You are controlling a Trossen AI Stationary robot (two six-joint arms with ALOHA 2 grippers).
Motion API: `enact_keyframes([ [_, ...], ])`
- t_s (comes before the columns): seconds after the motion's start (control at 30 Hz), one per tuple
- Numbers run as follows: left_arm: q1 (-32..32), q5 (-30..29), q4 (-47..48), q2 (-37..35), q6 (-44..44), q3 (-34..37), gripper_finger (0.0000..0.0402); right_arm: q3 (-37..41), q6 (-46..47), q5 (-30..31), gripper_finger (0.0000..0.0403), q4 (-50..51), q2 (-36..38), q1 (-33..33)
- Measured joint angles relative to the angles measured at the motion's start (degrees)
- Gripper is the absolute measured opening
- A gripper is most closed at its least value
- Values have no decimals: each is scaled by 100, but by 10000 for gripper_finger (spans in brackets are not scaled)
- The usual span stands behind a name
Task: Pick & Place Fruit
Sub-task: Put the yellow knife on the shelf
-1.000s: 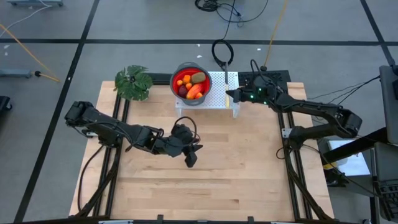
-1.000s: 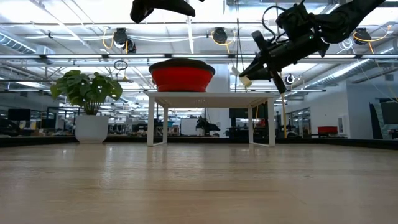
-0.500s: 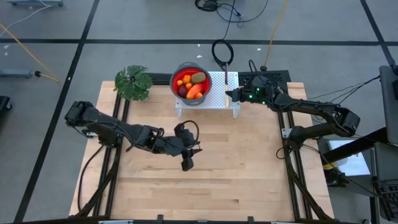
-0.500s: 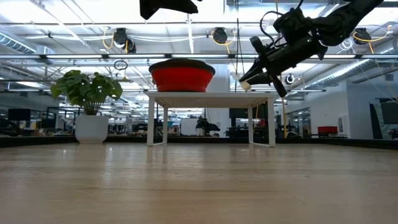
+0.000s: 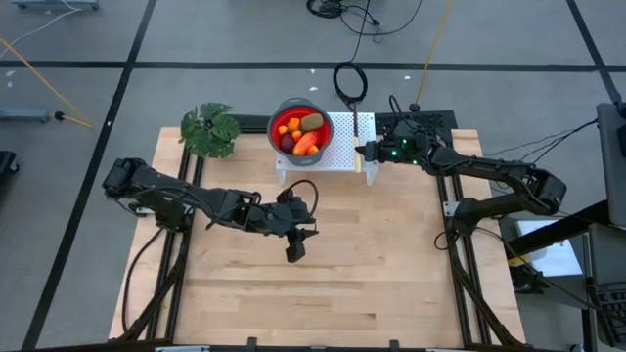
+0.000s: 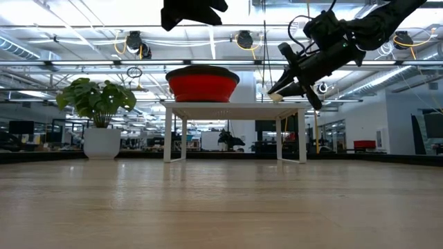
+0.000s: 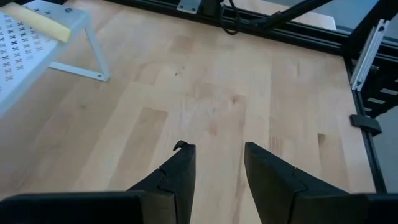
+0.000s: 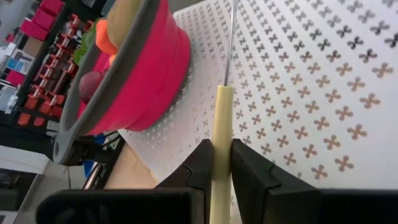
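A wooden bench (image 5: 323, 284) fills the scene, with a small white perforated stand (image 5: 337, 147) at its far edge and a green leafy plant (image 5: 209, 129) off the far left corner. On the stand sits a red bowl (image 5: 300, 130) with a grey rim, and the fruit (image 5: 299, 136) lies heaped inside it: an elongated red-orange piece, an olive-brown oval, a dark red ball and small orange ones. The left arm reaches across the middle of the bench, its left gripper (image 5: 295, 248) hanging above bare wood with its fingers (image 7: 180, 171) parted and nothing between them; the bowl of fruit is well apart from it, toward the far edge. The right arm stretches in from the right side, its right gripper (image 5: 363, 153) at the stand's right end, clamped on the pale-yellow handle of a slim knife (image 8: 221, 130) whose thin blade points along the perforated top beside the bowl. The fruit lies just to the left of this gripper, near but not touching it.
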State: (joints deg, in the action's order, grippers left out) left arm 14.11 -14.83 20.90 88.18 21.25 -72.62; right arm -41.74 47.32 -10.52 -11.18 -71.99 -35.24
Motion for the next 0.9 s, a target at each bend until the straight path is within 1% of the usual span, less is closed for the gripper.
enact_keyframes([
  [0.1,2,0,3,0,-17,0,136,0,-1,125,34,-50,-1,23],
  [0.3,4,0,3,1,-21,0,136,0,5,175,33,-31,-2,22],
  [0.43,4,0,7,0,-66,0,136,0,236,184,39,127,-2,22],
  [0.77,2,-2,49,2,-166,2,136,2,324,459,42,315,-2,21],
  [0.9,-19,-2,49,2,-213,2,136,7,545,508,42,342,-4,22],
])
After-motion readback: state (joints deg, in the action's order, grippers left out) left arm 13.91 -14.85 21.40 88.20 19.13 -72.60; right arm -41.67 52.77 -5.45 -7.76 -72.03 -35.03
